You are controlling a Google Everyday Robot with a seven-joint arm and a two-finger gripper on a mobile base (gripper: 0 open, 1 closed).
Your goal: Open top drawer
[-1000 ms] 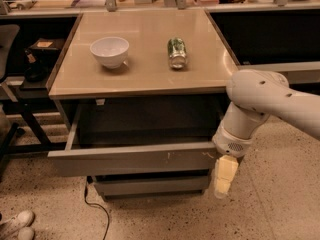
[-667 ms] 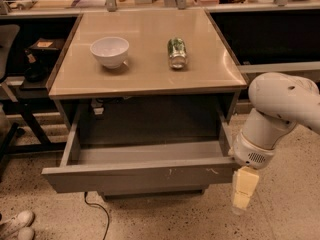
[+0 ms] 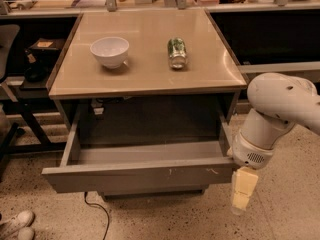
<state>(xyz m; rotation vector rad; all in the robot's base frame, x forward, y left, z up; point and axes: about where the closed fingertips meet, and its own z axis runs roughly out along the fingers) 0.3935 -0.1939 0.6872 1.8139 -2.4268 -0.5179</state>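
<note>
Pincer (image 3: 242,193) hangs low, just off right end of top drawer (image 3: 135,178) front; we cannot tell its grasp state. Drawer lies leftward in view, long axis crosswise, standing well out from under bench (image 3: 150,76). We judge opening nearly done.

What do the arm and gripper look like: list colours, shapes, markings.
The arm is white, with bulbous shells, small dark dots and a vent grille at the wrist. The gripper, beside the top drawer's right front corner, is blocky pale yellow.
</note>
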